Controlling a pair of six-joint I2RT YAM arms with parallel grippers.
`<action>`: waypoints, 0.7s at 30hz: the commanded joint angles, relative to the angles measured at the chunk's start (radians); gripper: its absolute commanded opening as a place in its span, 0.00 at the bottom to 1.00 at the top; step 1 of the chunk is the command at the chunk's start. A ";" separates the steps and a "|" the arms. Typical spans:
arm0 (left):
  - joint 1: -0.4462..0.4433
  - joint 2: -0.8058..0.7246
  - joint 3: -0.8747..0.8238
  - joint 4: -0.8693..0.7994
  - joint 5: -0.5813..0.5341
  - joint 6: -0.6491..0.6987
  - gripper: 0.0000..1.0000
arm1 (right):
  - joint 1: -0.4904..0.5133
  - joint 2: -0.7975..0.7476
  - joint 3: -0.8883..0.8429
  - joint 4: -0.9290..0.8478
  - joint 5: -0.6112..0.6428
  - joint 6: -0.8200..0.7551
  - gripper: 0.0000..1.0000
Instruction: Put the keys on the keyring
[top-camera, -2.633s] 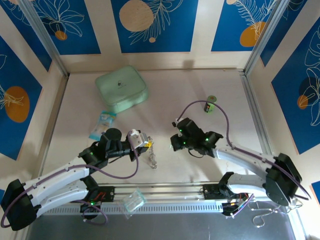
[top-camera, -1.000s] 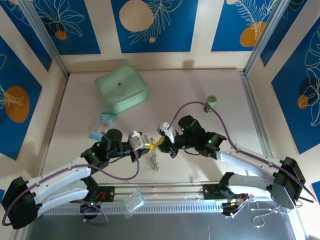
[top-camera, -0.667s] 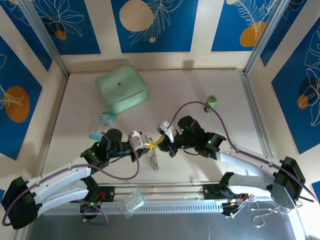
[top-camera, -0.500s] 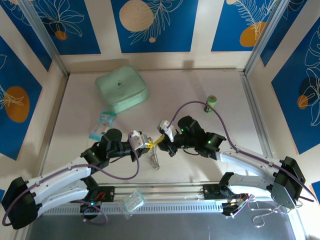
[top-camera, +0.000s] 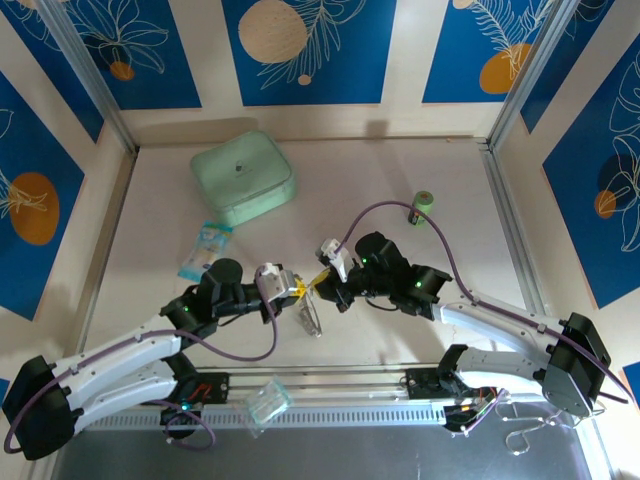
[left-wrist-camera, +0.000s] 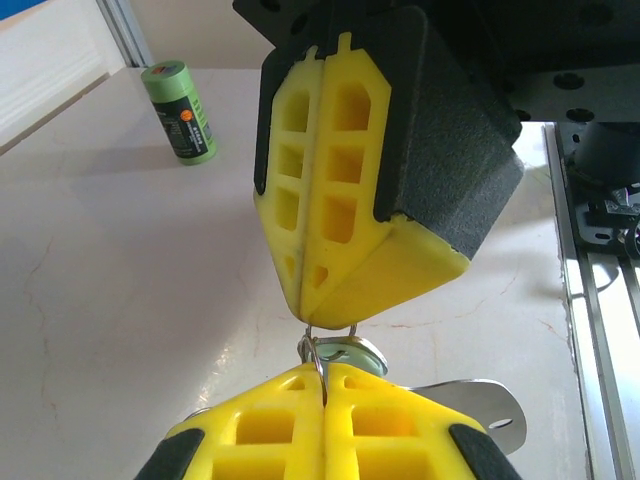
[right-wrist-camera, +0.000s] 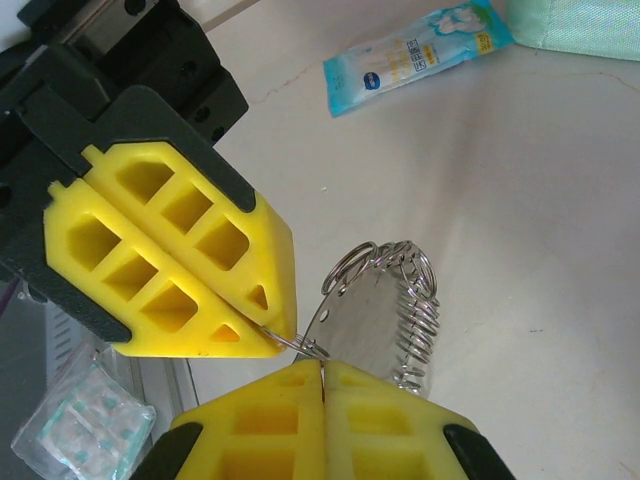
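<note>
The keyring (top-camera: 310, 318) is a round silver plate (right-wrist-camera: 375, 325) edged with several wire rings, and it hangs between my two grippers just above the table. My left gripper (top-camera: 298, 290) is shut on a thin wire ring (left-wrist-camera: 322, 360) at the top of it. Tip to tip with it, my right gripper (top-camera: 320, 280) is shut on the same cluster of rings (right-wrist-camera: 305, 348). A key with a small green head (left-wrist-camera: 352, 352) sits against those rings, between the two sets of yellow tips. The pale silver key cannot be made out.
A green battery-like can (top-camera: 422, 207) stands at the back right. A mint-green box (top-camera: 243, 178) is at the back left, with a blue packet (top-camera: 205, 248) nearer. A clear packet (top-camera: 268, 402) lies on the front rail.
The right gripper came in from the right and met the left gripper's tips. Over the last second both have held almost still, and the hanging plate has swung a little.
</note>
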 joint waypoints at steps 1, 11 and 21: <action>0.000 -0.023 -0.012 0.047 0.029 0.020 0.00 | -0.004 0.004 -0.015 0.027 0.028 0.028 0.00; -0.001 -0.031 -0.021 0.073 0.030 0.014 0.00 | -0.013 0.028 -0.010 0.005 -0.006 0.048 0.15; -0.001 -0.012 -0.030 0.163 0.085 -0.074 0.00 | -0.067 -0.142 -0.068 -0.003 -0.062 -0.052 0.42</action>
